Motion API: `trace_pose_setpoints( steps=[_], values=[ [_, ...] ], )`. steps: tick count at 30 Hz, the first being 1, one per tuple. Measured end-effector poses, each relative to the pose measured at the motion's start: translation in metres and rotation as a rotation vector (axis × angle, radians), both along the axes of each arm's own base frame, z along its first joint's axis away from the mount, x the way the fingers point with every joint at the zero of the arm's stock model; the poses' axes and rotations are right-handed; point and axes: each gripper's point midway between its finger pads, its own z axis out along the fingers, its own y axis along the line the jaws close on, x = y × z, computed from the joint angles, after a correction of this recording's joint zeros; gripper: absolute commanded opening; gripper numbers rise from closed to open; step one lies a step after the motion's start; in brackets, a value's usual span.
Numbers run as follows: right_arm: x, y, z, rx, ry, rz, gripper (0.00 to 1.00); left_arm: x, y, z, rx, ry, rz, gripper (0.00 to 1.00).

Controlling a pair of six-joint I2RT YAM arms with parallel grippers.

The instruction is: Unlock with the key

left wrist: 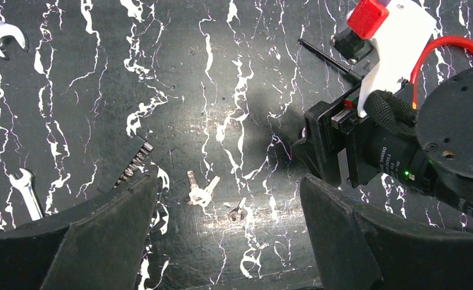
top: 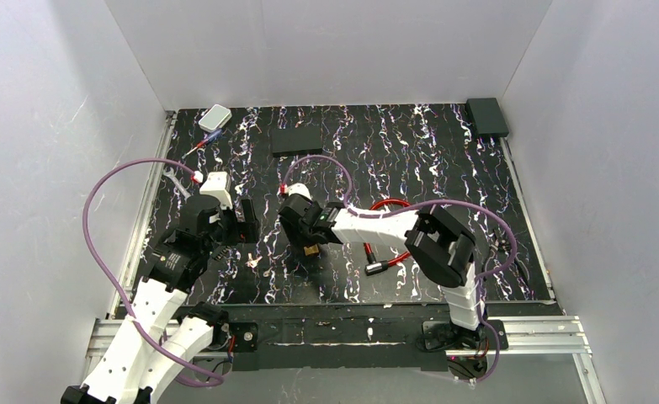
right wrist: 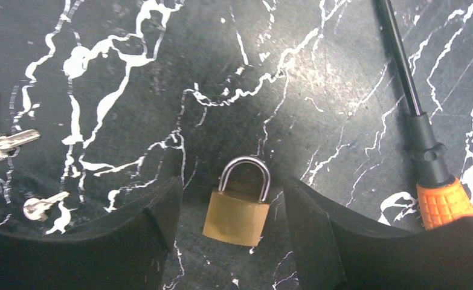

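Note:
A small brass padlock (right wrist: 237, 215) with a silver shackle lies flat on the black marbled table, between the spread fingers of my right gripper (right wrist: 231, 184), which is open and low over it. It also shows in the top view (top: 311, 250) under the right gripper (top: 307, 242). A pair of small silver keys (left wrist: 200, 190) and a single small key (left wrist: 238, 210) lie on the table below my left gripper (left wrist: 228, 181), which is open and empty. The keys also show at the left of the right wrist view (right wrist: 1, 142). The left gripper (top: 243, 223) is left of the padlock.
An orange-handled screwdriver (right wrist: 444, 202) with a black shaft lies just right of the right gripper. Silver wrenches (left wrist: 2, 33) and a bit holder (left wrist: 134, 163) lie to the left. A red cable (top: 386, 206), a black box (top: 296, 140), a white box (top: 215, 118) and a corner box (top: 487, 116) are farther off.

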Motion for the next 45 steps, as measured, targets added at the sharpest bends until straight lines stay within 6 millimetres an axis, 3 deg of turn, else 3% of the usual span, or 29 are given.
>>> trace_pose_setpoints(
  steps=[8, 18, 22, 32, 45],
  values=[
    [-0.014, 0.018, 0.025, 0.105, 0.047, -0.007, 0.74, 0.001, 0.005, 0.002, 0.012, -0.014, 0.024, 0.86],
    [-0.075, 0.065, 0.037, 0.210, 0.157, -0.029, 0.72, -0.002, 0.026, 0.009, 0.051, -0.052, 0.124, 0.86],
    [-0.092, 0.086, 0.031, 0.220, 0.177, -0.010, 0.68, -0.005, 0.033, 0.012, 0.059, -0.067, 0.151, 0.86],
    [-0.098, 0.095, -0.003, 0.159, 0.205, -0.016, 0.60, -0.007, 0.039, 0.013, 0.074, -0.070, 0.177, 0.86],
    [-0.099, 0.104, -0.006, 0.149, 0.198, -0.011, 0.43, -0.006, 0.042, 0.021, 0.070, -0.105, 0.196, 0.86]
  ],
)
